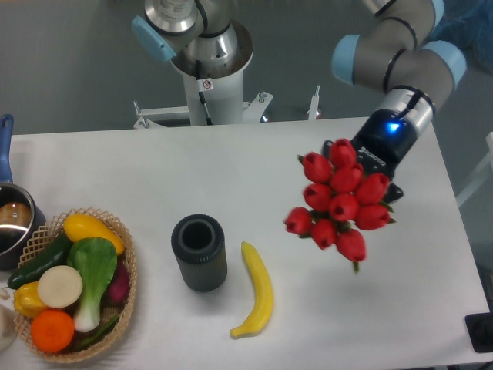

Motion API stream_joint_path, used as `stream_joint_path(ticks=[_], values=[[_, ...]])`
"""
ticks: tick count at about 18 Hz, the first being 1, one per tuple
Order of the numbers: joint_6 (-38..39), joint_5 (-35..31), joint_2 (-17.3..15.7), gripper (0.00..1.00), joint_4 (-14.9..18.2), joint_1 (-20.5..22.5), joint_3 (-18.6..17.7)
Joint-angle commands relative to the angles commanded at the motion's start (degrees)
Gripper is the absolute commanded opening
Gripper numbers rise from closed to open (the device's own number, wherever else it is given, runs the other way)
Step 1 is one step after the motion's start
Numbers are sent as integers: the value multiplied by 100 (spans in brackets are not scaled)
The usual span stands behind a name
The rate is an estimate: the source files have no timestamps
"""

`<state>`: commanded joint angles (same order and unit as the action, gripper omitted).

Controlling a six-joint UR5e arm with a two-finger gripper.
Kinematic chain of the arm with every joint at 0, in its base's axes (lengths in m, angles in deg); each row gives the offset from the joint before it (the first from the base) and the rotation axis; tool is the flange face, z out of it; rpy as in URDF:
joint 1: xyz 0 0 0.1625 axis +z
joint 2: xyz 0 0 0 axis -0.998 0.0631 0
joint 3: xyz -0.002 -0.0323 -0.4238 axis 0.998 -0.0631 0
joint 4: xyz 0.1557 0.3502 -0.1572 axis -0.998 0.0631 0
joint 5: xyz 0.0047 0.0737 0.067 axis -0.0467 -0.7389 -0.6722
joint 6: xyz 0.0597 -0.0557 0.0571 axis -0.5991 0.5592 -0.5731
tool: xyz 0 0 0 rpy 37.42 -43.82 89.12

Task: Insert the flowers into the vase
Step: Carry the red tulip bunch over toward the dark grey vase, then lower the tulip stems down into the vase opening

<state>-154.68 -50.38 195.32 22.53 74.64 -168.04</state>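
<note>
The flowers (339, 200) are a bunch of red closed tulip buds, held in the air over the right part of the table. My gripper (368, 171) comes in from the upper right and is shut on the flowers; its fingers and the stems are hidden behind the buds. The vase (199, 252) is a dark grey ribbed cylinder standing upright on the table, opening up, well to the left of the flowers and apart from them.
A yellow banana (258, 301) lies just right of the vase. A wicker basket (127, 266) of vegetables and fruit stands at the front left. A metal pot (11, 223) with a blue handle is at the left edge. The robot base (208, 85) stands behind the table.
</note>
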Motion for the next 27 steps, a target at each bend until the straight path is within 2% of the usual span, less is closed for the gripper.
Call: stream_joint_path(ticks=[6, 8, 11, 15, 22, 27], values=[[-141, 923, 18, 31, 0, -562, 35], [-141, 1117, 18, 31, 0, -694, -87], [-193, 1118, 18, 31, -9, -853, -307], [-325, 1127, 44, 31, 0, -1046, -422], [-422, 1276, 70, 31, 0, -1117, -527], [-782, 1285, 167, 31, 0, -1196, -606]])
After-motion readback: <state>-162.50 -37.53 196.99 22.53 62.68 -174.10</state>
